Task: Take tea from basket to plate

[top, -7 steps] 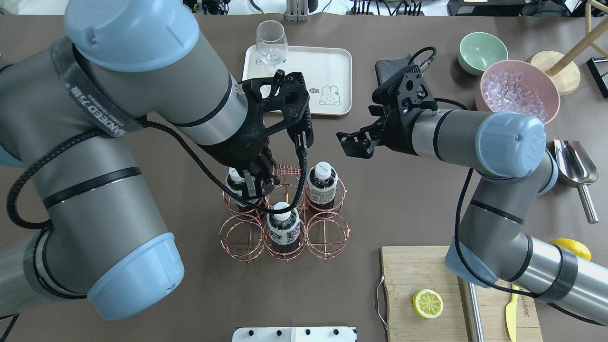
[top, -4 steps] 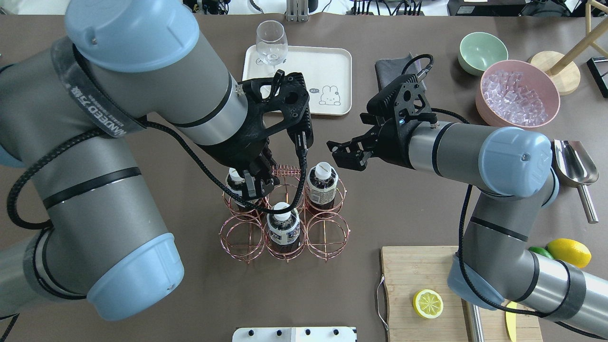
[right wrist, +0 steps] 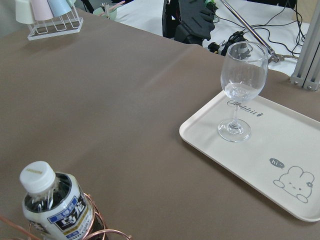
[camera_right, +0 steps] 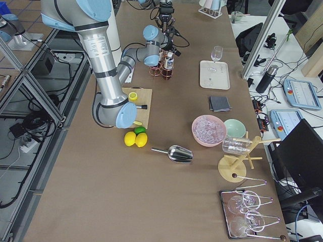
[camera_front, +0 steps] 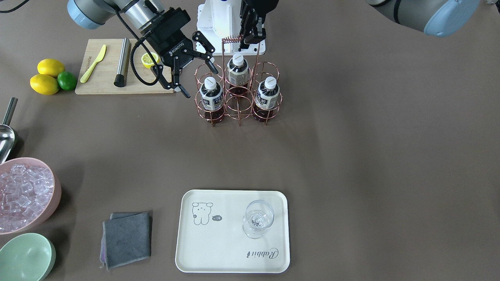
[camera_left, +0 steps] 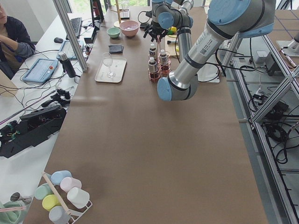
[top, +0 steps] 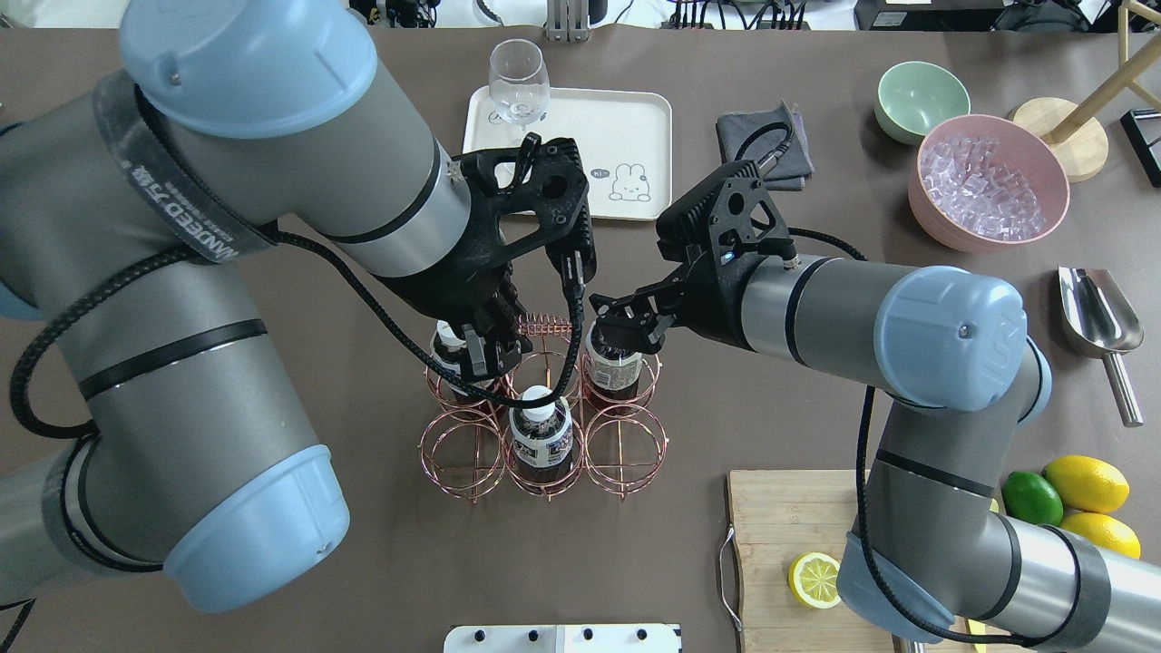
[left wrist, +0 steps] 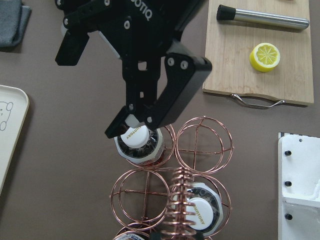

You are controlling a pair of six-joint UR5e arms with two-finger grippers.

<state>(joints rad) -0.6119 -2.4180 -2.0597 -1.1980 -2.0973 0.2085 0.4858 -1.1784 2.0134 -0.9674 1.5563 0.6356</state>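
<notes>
You can read "ROBOTIQ" on the right gripper (camera_front: 200, 83) and "Rabbit" on the plate (camera_front: 218, 249). That claw is spread wide, with one fingertip (left wrist: 120, 126) at the white cap of the tea (camera_front: 211, 97), which stands in a corner cell of the basket (camera_front: 239, 105). You cannot tell if they touch. The left gripper (camera_front: 250, 38) is clamped on the basket's coiled handle. Count three bottles (camera_front: 238, 72) in six cells, and one glass (camera_front: 258, 218) by a short edge of the plate.
</notes>
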